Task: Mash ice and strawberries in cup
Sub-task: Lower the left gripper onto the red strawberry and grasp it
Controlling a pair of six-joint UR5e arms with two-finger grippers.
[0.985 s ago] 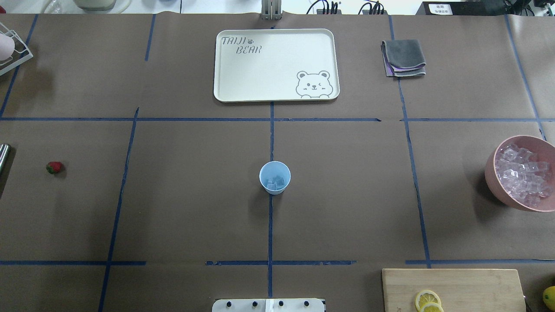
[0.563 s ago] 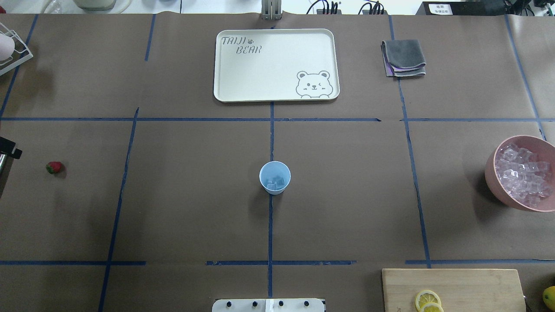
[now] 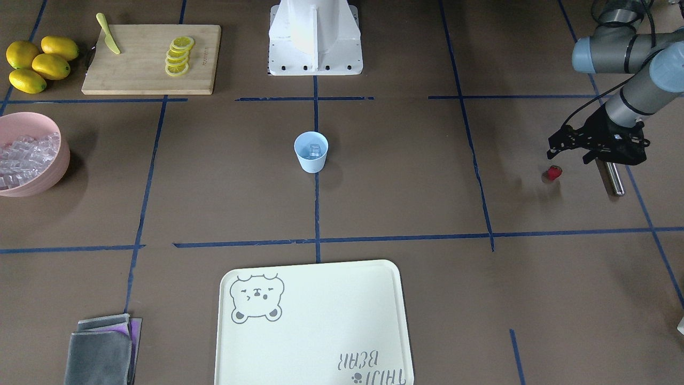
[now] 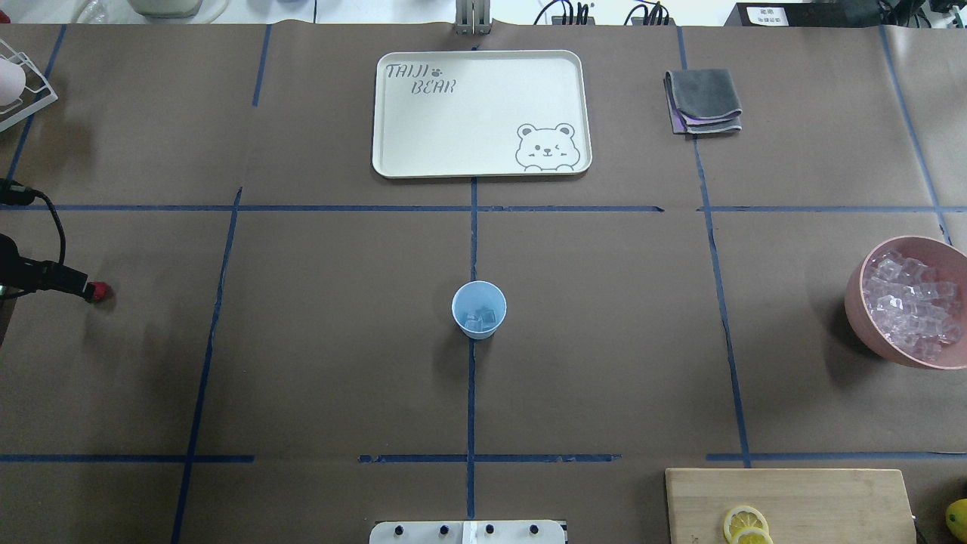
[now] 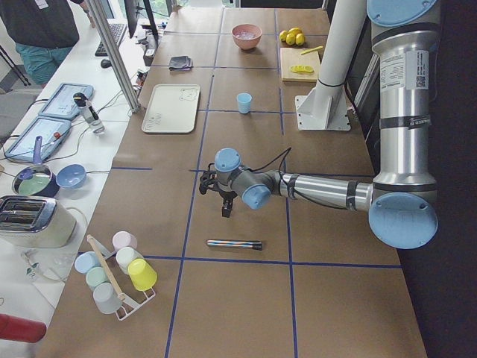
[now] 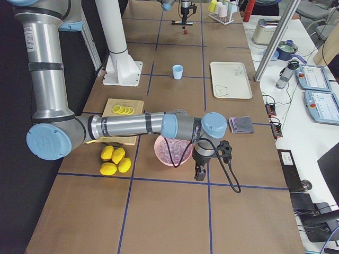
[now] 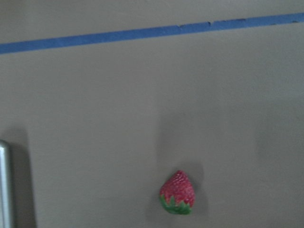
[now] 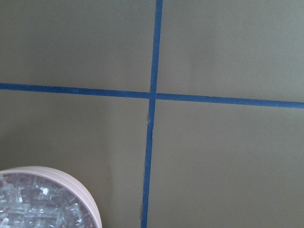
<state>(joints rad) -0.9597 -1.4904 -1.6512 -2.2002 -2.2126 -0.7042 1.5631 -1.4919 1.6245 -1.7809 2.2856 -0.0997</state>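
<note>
While the left gripper (image 3: 568, 157) hangs with its two prongs apart, the strawberry (image 3: 553, 173) lies on the table below, under the prong nearer mid-table and clear of both. In the overhead view that prong hides all but the fruit's red edge. The left wrist view shows it whole: red, seeded, tip up-frame, green leaves at the bottom, with a metal rod (image 7: 4, 185) at the frame's left edge. The cup (image 4: 479, 309), light blue, stands at mid-table, well apart, with ice (image 4: 480, 319) cubes inside. The right gripper (image 6: 199, 173) hangs beside the pink bowl (image 4: 856, 298); its jaws are apart.
</note>
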